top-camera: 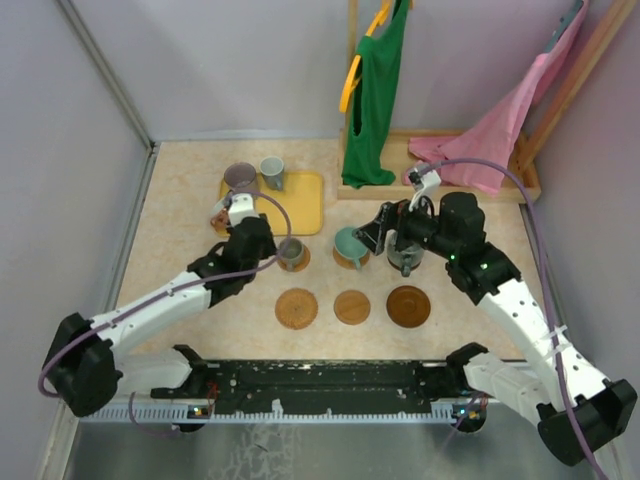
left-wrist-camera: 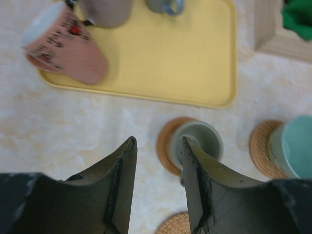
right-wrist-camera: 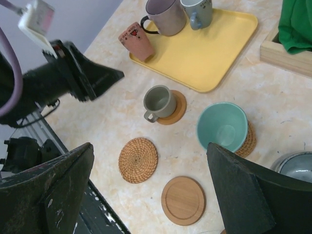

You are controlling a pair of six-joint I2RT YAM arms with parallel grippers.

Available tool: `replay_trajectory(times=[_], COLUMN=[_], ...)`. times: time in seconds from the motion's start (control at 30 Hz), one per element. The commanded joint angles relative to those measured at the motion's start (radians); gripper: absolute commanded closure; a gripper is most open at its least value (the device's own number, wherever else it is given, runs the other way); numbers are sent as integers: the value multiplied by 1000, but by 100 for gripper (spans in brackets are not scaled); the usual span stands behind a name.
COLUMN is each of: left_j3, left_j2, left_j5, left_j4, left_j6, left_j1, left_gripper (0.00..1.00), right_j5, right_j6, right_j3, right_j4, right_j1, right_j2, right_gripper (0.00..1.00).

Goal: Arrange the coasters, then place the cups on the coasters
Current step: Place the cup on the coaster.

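The left gripper (left-wrist-camera: 158, 145) hangs with its fingers spread and nothing between them, just short of the grey-green cup (right-wrist-camera: 158, 101), which stands upright on a brown coaster (right-wrist-camera: 177, 109). To finish this step cleanly, I would lift the fingers straight up and back. That keeps the right finger away from the cup's rim and handle, so the cup is not dragged off-centre. The arm can then go to the tray for the next mug.

The pink mug (left-wrist-camera: 66, 48) lies on its side across the left rim of the yellow tray (left-wrist-camera: 170, 63), so it needs righting or a grip round its body. On the tray stand a purple-grey mug (right-wrist-camera: 165, 14) and a grey-blue mug (right-wrist-camera: 199, 10), both upright.

In the front row, a woven coaster (right-wrist-camera: 138, 159), a wooden coaster (right-wrist-camera: 183, 200) and a dark coaster (top-camera: 408, 306) are bare.

The teal cup (right-wrist-camera: 223, 126) sits on a second woven coaster (right-wrist-camera: 248, 141). It and the grey-green cup look empty inside.

The right gripper (right-wrist-camera: 150, 146) is spread wide and holds nothing. A grey cup (right-wrist-camera: 297, 168) stands beside it, and I cannot tell whether a coaster lies under it.
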Motion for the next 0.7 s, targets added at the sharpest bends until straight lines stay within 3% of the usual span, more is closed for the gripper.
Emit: replay_trajectory(times=[0.0,0.17,0.67], left_j3=[-63,-99,-28], left_j2=[-79,-100,94], left_j5=[79,173,331], left_j4=[44,83,89], left_j6=[72,106,22], left_j1=[153,312,625], left_gripper=[51,46,37], right_j5=[-49,-83,-134], right_j6=[-25,-31,-16], right_j3=[61,65,24], right_j4=[57,76,179], right_j1=[-8,-7,-7], right_j2=[27,54,67], right_gripper=[2,2,2])
